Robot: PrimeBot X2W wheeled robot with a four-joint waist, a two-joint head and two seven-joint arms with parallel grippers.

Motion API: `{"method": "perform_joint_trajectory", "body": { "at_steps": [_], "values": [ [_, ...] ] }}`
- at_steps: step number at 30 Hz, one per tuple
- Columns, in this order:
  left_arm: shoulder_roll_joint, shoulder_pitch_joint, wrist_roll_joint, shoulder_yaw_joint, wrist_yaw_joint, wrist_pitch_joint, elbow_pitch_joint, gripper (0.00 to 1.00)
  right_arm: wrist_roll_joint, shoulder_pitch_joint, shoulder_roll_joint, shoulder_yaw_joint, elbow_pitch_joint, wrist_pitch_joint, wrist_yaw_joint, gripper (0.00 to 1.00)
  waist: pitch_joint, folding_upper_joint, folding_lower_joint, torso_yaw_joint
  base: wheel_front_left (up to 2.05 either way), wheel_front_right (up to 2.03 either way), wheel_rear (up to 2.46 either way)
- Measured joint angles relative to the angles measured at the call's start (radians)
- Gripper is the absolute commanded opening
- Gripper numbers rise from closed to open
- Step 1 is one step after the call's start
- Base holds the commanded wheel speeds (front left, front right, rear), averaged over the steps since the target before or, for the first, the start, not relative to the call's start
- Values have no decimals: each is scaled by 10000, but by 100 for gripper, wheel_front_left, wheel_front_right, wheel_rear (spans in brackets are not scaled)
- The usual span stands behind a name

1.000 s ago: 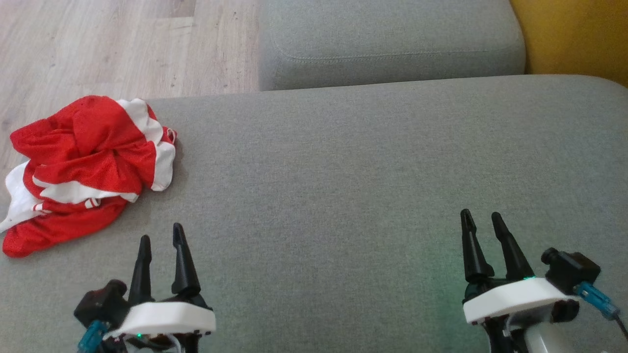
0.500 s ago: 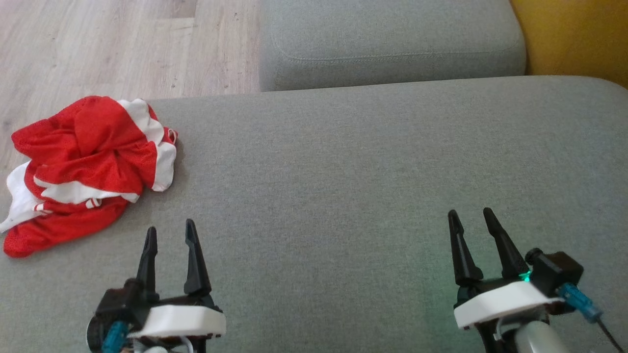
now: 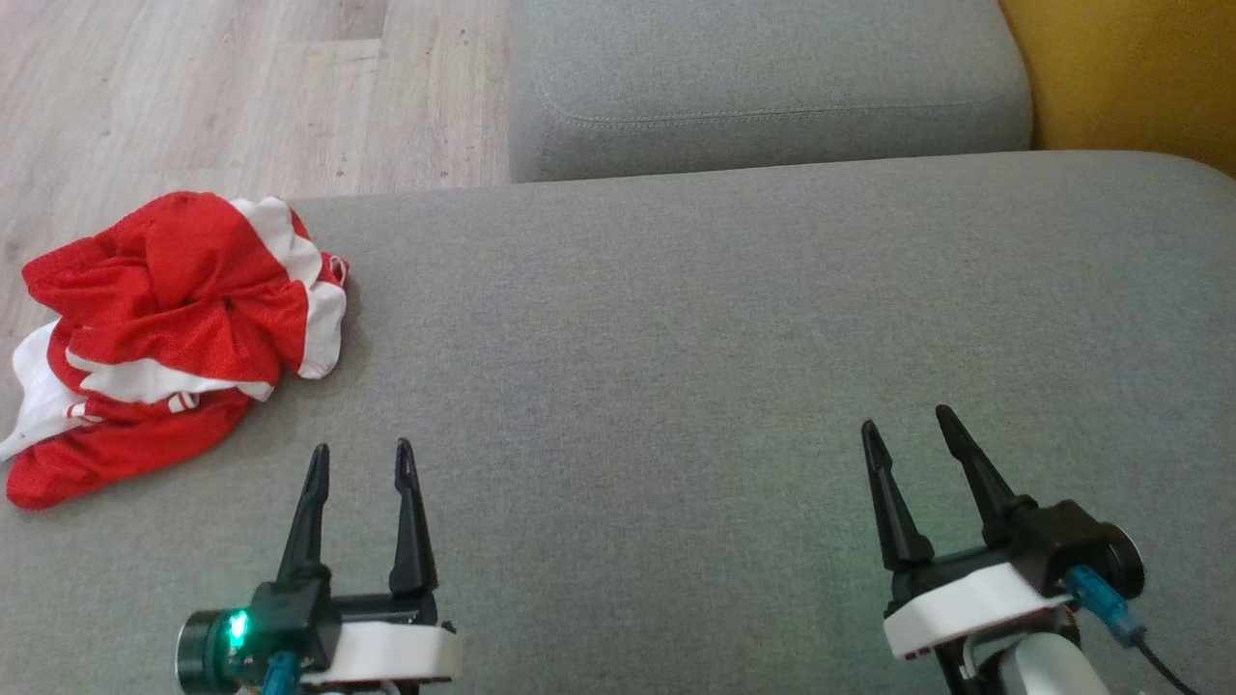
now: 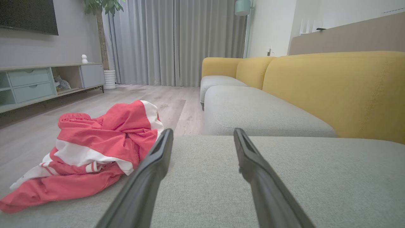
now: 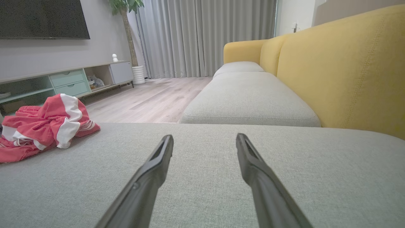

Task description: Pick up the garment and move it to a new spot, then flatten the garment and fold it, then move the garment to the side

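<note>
Lying crumpled at the far left edge of the grey sofa cushion (image 3: pixel 676 338), the red-and-white garment (image 3: pixel 174 328) touches neither the left claw (image 3: pixel 359 452) nor the right claw (image 3: pixel 903 417); both are spread and empty.

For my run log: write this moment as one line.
stage: before pickup | garment: crumpled on cushion, left edge | left gripper: fingers open, empty | right gripper: fingers open, empty

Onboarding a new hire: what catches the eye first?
The crumpled red-and-white mesh garment, heaped at the left edge of the grey seat cushion. Then the yellow sofa back on the right, and the open left end effector and right end effector, both empty, near the front.
</note>
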Motion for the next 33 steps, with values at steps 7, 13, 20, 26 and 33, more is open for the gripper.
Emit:
{"method": "perform_joint_trajectory", "body": {
  "at_steps": [7, 13, 20, 26, 33],
  "values": [
    [10, 1, 698, -134, 111, -182, -67, 100, -646, 1, -4, -23, 4, -182, 0, 100, -15, 0, 0, 14, 0, 0, 0],
    [15, 10, 823, -203, 169, -209, -71, 100, -755, 11, -6, -123, 42, -198, 0, 100, -35, 0, 0, 21, 0, 0, 0],
    [21, 12, 821, -234, 169, -207, -13, 100, -754, 19, -6, -182, 81, -205, 0, 100, -10, 0, 0, 23, 0, 0, 0],
    [23, 12, 809, -324, 171, -209, 84, 100, -740, 26, -8, -295, 119, -205, 0, 100, 71, 0, 0, 268, 0, 0, 0],
    [31, 12, 807, -393, 259, -209, 132, 100, -742, 39, -10, -228, 140, -205, 0, 100, 135, 0, 0, 1026, 0, 0, 0]
  ]
}}
